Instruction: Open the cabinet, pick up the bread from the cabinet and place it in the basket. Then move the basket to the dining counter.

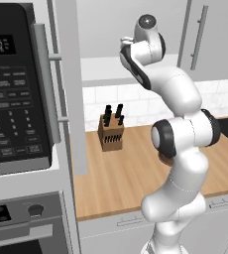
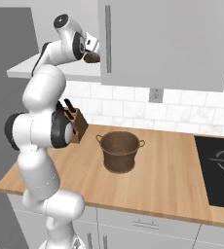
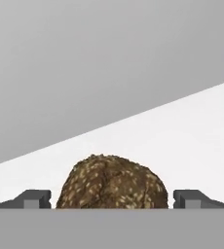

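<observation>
The two-finger gripper point(image 3: 112, 199) stands spread wide astride the small dark brown, rough-surfaced bread point(image 3: 112, 182) on the white cabinet shelf point(image 3: 182, 141), apparently not yet touching, ready to close.

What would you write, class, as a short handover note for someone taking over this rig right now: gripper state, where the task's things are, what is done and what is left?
Gripper: open, up at the cabinet shelf, one fingertip on each side of the bread, not closed on it.
Cabinet: door open.
Bread: on the white shelf inside, not lifted.
Basket: upright on the wood counter beneath, nothing visible in it.
Done: cabinet opened, gripper lined up on the bread.
Left: close on the bread, put it in the basket, carry the basket to the dining counter.
</observation>
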Robot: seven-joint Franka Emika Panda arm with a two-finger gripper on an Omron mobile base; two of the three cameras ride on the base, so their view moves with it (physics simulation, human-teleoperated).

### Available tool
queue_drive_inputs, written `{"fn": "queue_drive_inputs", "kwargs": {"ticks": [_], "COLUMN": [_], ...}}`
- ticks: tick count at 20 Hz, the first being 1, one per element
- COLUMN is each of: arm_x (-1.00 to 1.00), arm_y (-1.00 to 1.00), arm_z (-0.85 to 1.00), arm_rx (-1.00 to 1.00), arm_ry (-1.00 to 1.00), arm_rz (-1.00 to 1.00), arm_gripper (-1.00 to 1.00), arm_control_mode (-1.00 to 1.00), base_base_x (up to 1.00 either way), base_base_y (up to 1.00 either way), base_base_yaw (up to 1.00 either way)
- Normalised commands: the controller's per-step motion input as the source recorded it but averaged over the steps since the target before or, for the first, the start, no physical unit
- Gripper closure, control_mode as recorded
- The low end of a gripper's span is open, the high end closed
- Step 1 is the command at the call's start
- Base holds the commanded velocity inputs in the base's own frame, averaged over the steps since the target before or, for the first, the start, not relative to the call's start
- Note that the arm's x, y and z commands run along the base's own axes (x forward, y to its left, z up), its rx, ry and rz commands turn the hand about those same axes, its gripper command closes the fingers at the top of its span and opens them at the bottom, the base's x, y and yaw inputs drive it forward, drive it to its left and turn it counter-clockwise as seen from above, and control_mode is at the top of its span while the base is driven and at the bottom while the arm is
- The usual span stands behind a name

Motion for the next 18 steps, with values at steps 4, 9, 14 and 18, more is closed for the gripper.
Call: {"fn": "queue_drive_inputs", "kwargs": {"ticks": [4,9,14,18], "arm_x": [0.03,0.00,0.05,0.37], "arm_y": [0.00,-0.01,0.00,0.00], "arm_z": [-0.14,-0.10,-0.26,-0.18], "arm_rx": [0.00,0.00,0.00,0.00], "arm_ry": [0.04,0.00,0.00,0.00], "arm_rz": [0.04,0.06,0.05,0.04], "arm_gripper": [-1.00,-1.00,-1.00,-1.00], "arm_control_mode": [-1.00,-1.00,-1.00,-1.00], "base_base_x": [0.00,0.00,0.00,0.00], "base_base_y": [0.00,0.00,0.00,0.00], "base_base_yaw": [0.00,0.00,0.00,0.00]}}
